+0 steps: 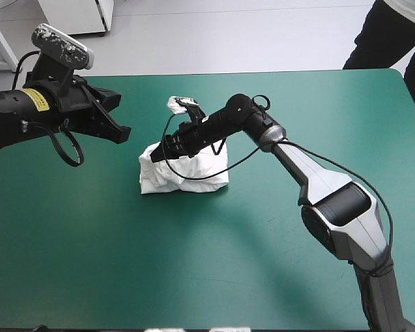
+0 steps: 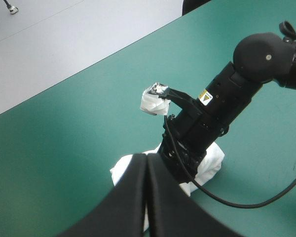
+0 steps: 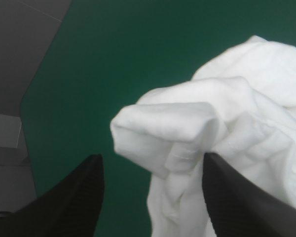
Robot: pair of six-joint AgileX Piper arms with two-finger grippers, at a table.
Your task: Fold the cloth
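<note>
The white T-shirt point(image 1: 183, 169) lies crumpled in a heap mid-table.

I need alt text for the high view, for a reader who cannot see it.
A white T-shirt lies in a crumpled heap near the middle of a teal-green table. The right gripper reaches in at the heap's top, while the left gripper hangs shut above the table, to the heap's left.

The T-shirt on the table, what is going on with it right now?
The T-shirt lies as a crumpled heap near the middle of the teal-green table. The right gripper is down at the heap, fingers open, with a fold of cloth between them, not gripped. The left gripper is shut and empty, raised beside the heap.
</note>
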